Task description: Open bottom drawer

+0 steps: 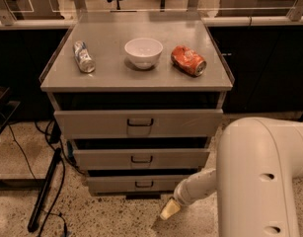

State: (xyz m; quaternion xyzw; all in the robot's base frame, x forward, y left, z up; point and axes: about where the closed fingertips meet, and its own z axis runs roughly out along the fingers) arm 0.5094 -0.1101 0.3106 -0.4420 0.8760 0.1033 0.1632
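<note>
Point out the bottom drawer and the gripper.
bottom drawer [111, 184]: camera view, left half of its front panel.
gripper [168, 211]: camera view, its tip, low, just right of that drawer's front.

Pretty dim, warm-tinted shot overall. Light comes from above, so the table [111, 78] top gets the brightest wash and the white bowl [143, 52] almost glows. The gaps above the drawers go near black. The pincer [170, 210] hangs low by the floor, just below the right end of the bottom drawer [111, 184], in murky shade.
</note>
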